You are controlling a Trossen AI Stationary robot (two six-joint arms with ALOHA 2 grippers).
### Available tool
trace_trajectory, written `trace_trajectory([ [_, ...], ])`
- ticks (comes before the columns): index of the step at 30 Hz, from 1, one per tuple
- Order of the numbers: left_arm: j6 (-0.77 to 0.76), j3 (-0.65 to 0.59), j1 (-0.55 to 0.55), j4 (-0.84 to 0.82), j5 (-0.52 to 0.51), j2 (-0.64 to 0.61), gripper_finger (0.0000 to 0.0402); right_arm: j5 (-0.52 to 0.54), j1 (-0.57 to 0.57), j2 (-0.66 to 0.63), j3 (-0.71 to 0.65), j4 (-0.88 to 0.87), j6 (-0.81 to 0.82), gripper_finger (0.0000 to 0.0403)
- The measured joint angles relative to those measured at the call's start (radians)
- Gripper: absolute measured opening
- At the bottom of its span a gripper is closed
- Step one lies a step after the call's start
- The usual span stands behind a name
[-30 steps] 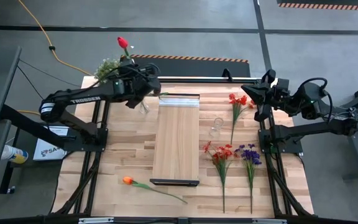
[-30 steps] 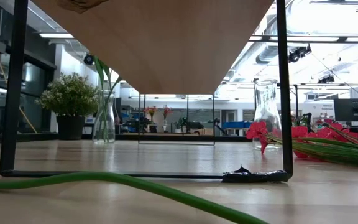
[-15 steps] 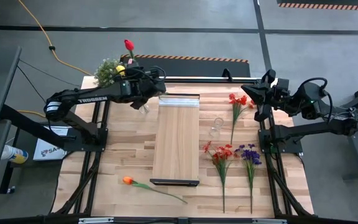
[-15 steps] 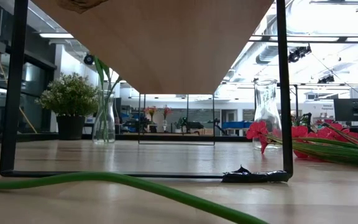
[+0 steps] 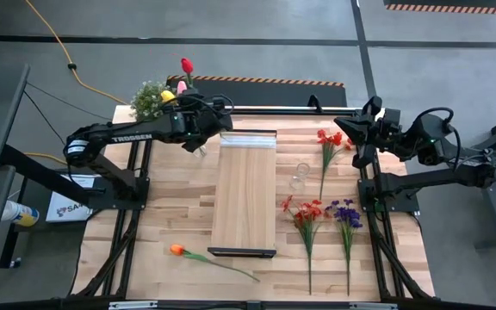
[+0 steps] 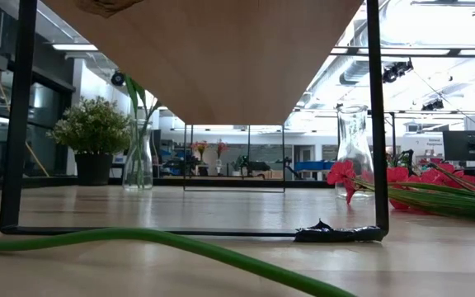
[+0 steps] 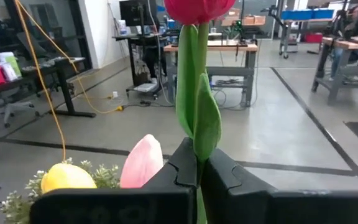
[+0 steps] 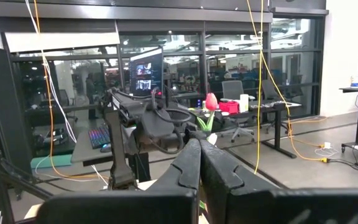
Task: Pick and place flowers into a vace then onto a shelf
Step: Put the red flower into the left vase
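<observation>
My left gripper (image 5: 207,120) hovers at the table's far left over a glass vase (image 5: 199,148), shut on a red tulip whose head (image 5: 186,65) stands above it. Yellow (image 5: 168,96) and pink (image 5: 181,87) tulip heads show beside it. In the low view the vase (image 6: 138,161) stands upright with green stems in it. The shelf (image 5: 246,191) lies along the table's middle. An empty glass carafe (image 5: 300,176) stands to its right. My right gripper (image 5: 356,131) waits shut over the far right edge. My left gripper pinches the red tulip's green stem (image 7: 197,163) between its two fingers (image 7: 180,169), just below a long leaf (image 7: 207,121). The stem rises upright from the fingers to the red head (image 7: 197,9). The gripper hides the lower stem.
Red sprays (image 5: 326,142) (image 5: 306,211) and a purple cluster (image 5: 345,213) lie right of the shelf. An orange tulip (image 5: 177,251) lies near the front left; its stem (image 6: 138,241) crosses the low view. A bushy potted plant (image 5: 149,96) stands at the far left corner.
My left gripper, still shut on the red tulip, has moved a little toward the table's right, to above the vase. The tulip's head has shifted right and slightly lower with it. The yellow and pink tulip heads have come into sight beside the gripper.
</observation>
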Motion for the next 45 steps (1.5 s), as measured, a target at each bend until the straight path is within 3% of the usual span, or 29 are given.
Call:
trace_trajectory([
  [5, 0.000, 0.000, 0.000, -0.005, 0.011, 0.001, 0.0038, 0.000, 0.000, 0.000, 0.000, 0.000, 0.000, 0.0000],
  [17, 0.000, 0.000, 0.000, -0.005, 0.036, 0.001, 0.0105, 0.000, 0.000, 0.000, 0.000, 0.000, 0.000, 0.0000],
  [45, 0.027, 0.001, 0.000, -0.027, 0.130, 0.001, 0.0110, -0.011, 0.000, 0.000, 0.000, 0.000, 0.000, 0.0000],
])
